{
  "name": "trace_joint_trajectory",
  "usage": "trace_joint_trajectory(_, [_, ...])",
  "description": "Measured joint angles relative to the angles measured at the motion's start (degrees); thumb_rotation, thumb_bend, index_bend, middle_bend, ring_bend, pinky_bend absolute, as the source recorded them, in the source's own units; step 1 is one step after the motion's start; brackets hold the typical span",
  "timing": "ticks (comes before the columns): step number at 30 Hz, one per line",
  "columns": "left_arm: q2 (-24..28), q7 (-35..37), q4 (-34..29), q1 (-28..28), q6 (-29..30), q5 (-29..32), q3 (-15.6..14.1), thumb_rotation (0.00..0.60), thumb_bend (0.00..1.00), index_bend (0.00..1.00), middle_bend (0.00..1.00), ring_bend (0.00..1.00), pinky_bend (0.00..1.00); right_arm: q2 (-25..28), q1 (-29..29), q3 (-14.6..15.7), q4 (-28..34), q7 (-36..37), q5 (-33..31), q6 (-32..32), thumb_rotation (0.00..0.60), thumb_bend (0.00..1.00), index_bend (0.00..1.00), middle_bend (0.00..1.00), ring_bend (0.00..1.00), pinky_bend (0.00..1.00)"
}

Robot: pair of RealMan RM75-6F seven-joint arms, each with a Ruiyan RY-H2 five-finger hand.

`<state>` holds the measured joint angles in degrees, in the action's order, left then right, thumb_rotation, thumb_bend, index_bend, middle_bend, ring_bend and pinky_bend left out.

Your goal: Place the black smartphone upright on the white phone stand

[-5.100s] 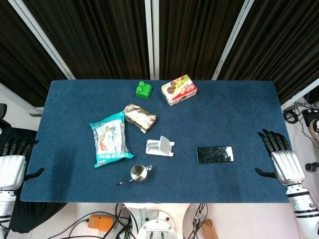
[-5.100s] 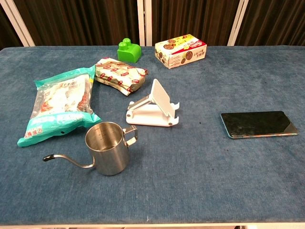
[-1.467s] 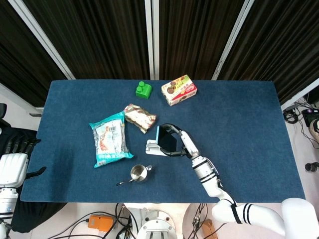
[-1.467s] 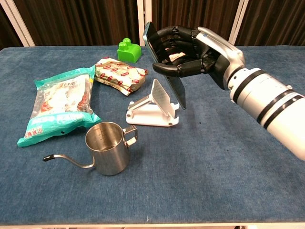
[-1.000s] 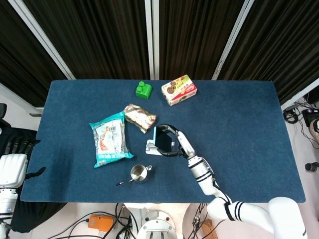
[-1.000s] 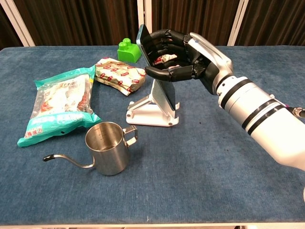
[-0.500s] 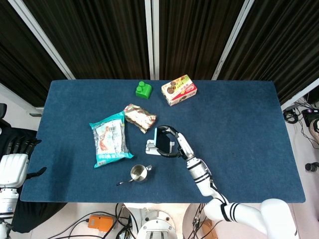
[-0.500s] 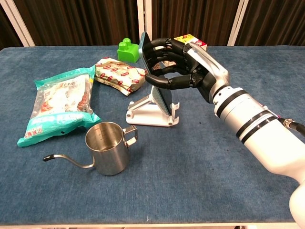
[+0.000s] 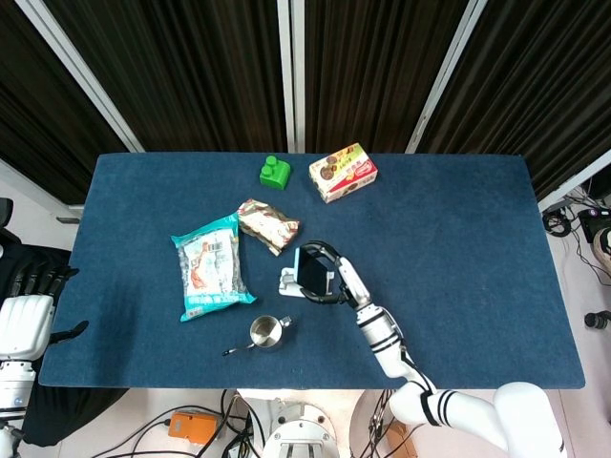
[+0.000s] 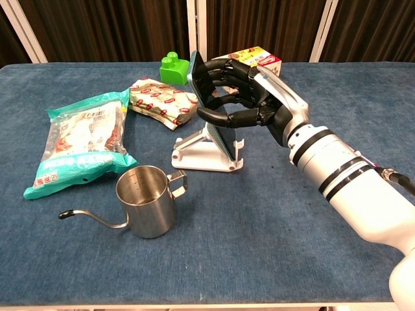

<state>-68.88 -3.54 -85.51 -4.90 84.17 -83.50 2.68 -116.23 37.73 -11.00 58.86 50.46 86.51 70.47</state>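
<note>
The black smartphone (image 10: 219,135) stands tilted against the back of the white phone stand (image 10: 194,154), near the table's middle. My right hand (image 10: 243,98) grips the phone from the right, fingers wrapped over its top and thumb under its face. In the head view the phone (image 9: 311,270) sits on the stand (image 9: 290,283) with the right hand (image 9: 334,277) at its right side. My left hand (image 9: 24,315) rests off the table's left edge, fingers apart, holding nothing.
A steel pouring cup (image 10: 146,199) stands in front of the stand. A teal snack bag (image 10: 81,142) and a smaller packet (image 10: 161,100) lie to the left. A green block (image 10: 174,69) and a snack box (image 10: 256,61) sit at the back.
The right hand has lowered the phone a little further onto the stand and shifted slightly left since a second ago. The left hand has not moved.
</note>
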Motion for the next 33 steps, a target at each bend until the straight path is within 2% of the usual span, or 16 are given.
trace_joint_trajectory(10, [-0.3, 0.2, 0.3, 0.0, -0.1, 0.0, 0.0, 0.6, 0.04, 0.2, 0.17, 0.08, 0.0, 0.3, -0.1, 0.2, 0.4, 0.7, -0.1, -0.4, 0.6, 0.44, 0.24, 0.27, 0.15, 0.24])
trace_joint_trajectory(14, [-0.3, 0.2, 0.3, 0.0, 0.0, 0.1, 0.0, 0.6, 0.04, 0.2, 0.17, 0.08, 0.0, 0.4, -0.3, 0.3, 0.5, 0.9, 0.2, 0.0, 0.6, 0.44, 0.19, 0.23, 0.12, 0.2])
trace_joint_trajectory(20, [0.0, 0.2, 0.3, 0.0, -0.2, 0.1, 0.0, 0.6, 0.04, 0.2, 0.17, 0.08, 0.0, 3.1, -0.8, 1.0, 2.0, -1.0, 2.2, 2.6, 0.6, 0.44, 0.16, 0.2, 0.08, 0.17])
trace_joint_trajectory(26, [-0.1, 1.0, 0.6, -0.2, -0.6, 0.4, 0.1, 0.6, 0.04, 0.2, 0.17, 0.08, 0.0, 11.3, -2.1, 1.7, 6.9, -13.0, 3.5, 3.9, 0.6, 0.44, 0.17, 0.2, 0.08, 0.17])
trace_joint_trajectory(33, [-0.3, 1.5, 1.1, -0.4, -1.0, 0.7, 0.3, 0.6, 0.04, 0.2, 0.17, 0.08, 0.0, 29.5, -5.9, 3.2, 19.9, -35.6, 1.8, 3.6, 0.6, 0.44, 0.16, 0.2, 0.08, 0.18])
